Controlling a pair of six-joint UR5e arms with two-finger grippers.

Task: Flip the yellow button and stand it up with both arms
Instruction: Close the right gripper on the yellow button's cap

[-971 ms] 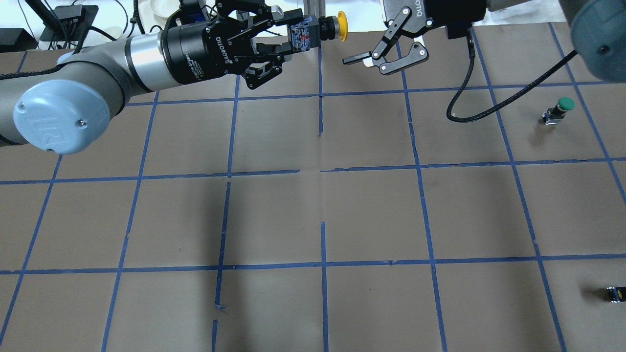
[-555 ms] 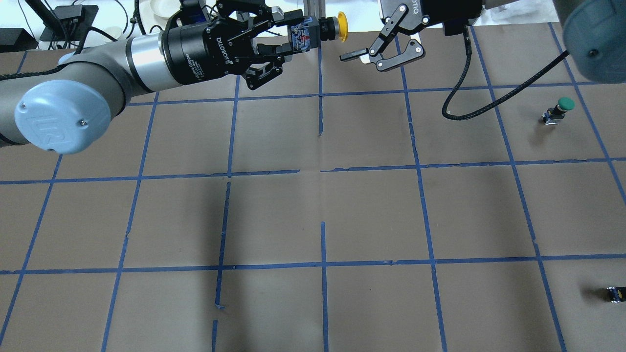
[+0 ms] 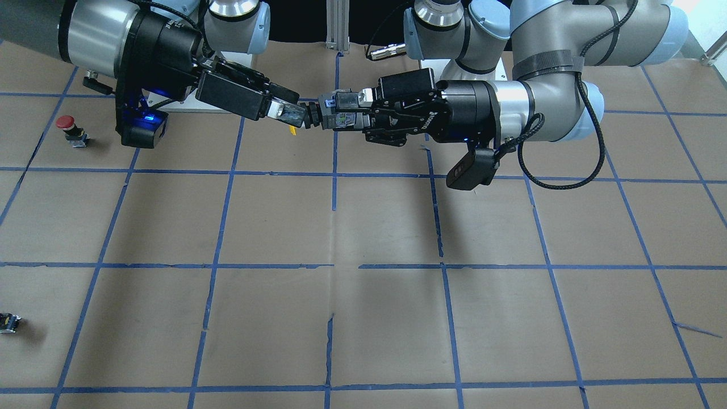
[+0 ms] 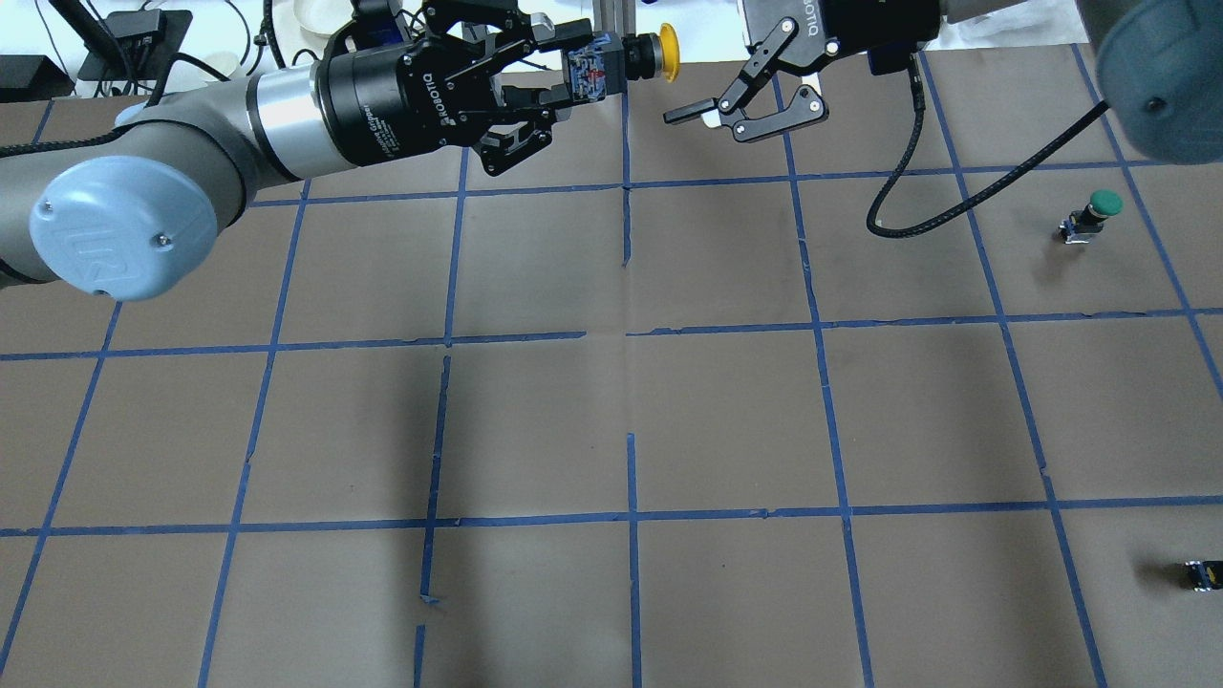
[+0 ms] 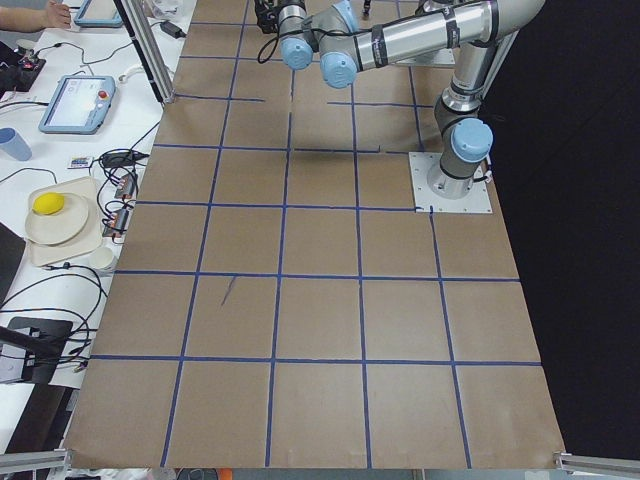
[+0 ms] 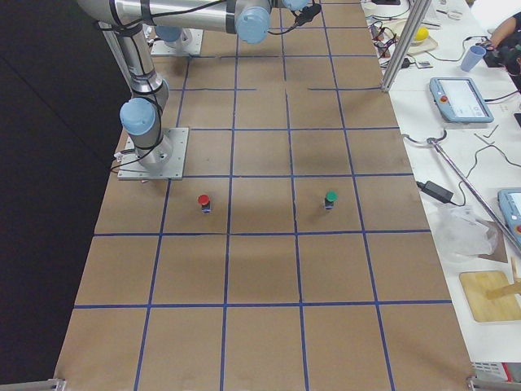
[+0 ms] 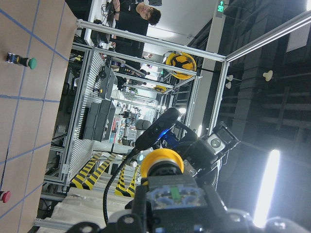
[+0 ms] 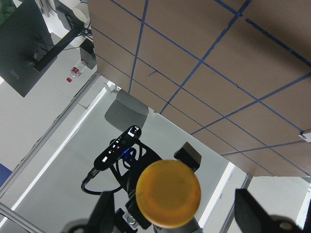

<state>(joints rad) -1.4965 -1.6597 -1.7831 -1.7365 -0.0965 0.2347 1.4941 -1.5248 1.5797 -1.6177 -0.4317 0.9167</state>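
Yellow button (image 4: 629, 59) held level in the air above the table (image 4: 726, 401), contact block pinched by the left gripper (image 4: 576, 69) — cap outward; right gripper (image 8: 178, 213) spread wide (touching nothing), facing the button's cap

The worktop (image 4: 726, 411) is brown, gridded with blue tape (image 4: 726, 514). Along its far edge runs a white bench (image 6: 492, 159) carrying tablets (image 6: 460, 98). An aluminium post (image 6: 404, 45) rises at that edge. Beyond it, a striplight (image 7: 268, 187) glows.
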